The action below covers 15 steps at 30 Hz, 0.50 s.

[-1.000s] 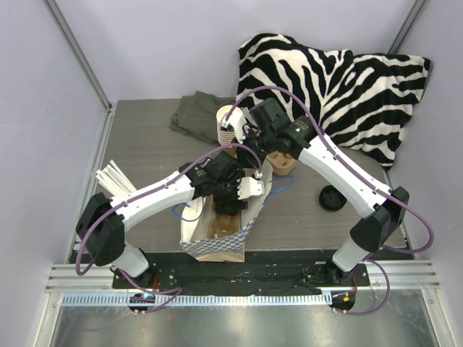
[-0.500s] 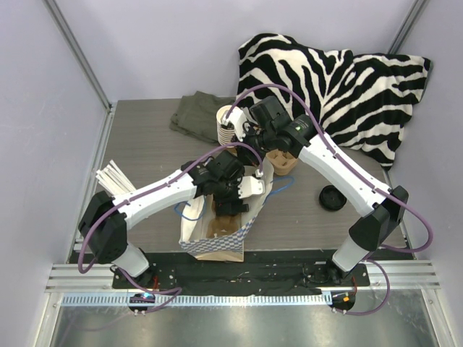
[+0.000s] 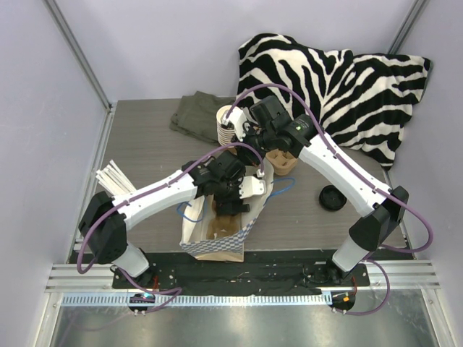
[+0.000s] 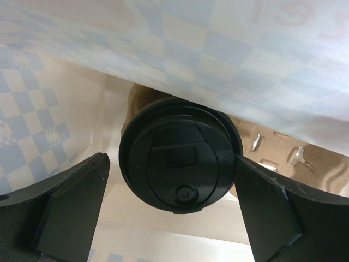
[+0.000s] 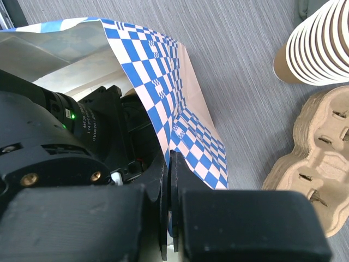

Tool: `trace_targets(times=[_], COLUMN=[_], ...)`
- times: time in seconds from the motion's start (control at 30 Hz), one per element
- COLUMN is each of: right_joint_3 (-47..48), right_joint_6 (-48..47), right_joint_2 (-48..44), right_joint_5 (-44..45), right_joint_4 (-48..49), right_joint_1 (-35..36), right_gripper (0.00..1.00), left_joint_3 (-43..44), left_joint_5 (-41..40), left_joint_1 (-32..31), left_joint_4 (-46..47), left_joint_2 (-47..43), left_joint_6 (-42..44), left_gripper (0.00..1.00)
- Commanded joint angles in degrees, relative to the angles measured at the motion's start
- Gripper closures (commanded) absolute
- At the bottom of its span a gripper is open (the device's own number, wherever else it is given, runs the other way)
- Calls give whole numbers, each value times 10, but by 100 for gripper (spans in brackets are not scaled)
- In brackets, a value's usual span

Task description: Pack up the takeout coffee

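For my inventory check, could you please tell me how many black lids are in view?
2. One black lid caps the cup inside the checkered bag; the other lid lies loose on the table, right of the bag. Others may be hidden.

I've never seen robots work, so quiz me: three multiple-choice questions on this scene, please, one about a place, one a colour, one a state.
1. Where is the lidded coffee cup? A on the zebra pillow; B inside the paper bag; C atop the stack of cups.
2. The bag's checks are: A red; B green; C blue.
3. The left hand is: A open, fingers flanking the cup; B pinched shut on the bag's edge; C shut, empty.
Answers: 1 B, bag walls surround the cup; 2 C, blue-and-white checks show on its outside; 3 A, the fingers stand wide apart beside the cup.
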Motion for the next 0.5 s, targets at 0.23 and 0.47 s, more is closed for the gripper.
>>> trace_targets(times=[0.23, 0.47], right_joint_3=[23, 24], right_joint_6=[0, 1], right_joint_2=[-1, 0], right_joint_5=[-20, -22], right_joint_4=[-6, -6], right_joint_1=[0, 1], right_gripper=[99, 99], left_joint_3=[51, 60], left_joint_5=[11, 24], left_joint_1=[-2, -2], left_joint_4=[-30, -48], left_joint_2=[-20, -27], left_joint_6=[6, 5], left_gripper=[0, 0])
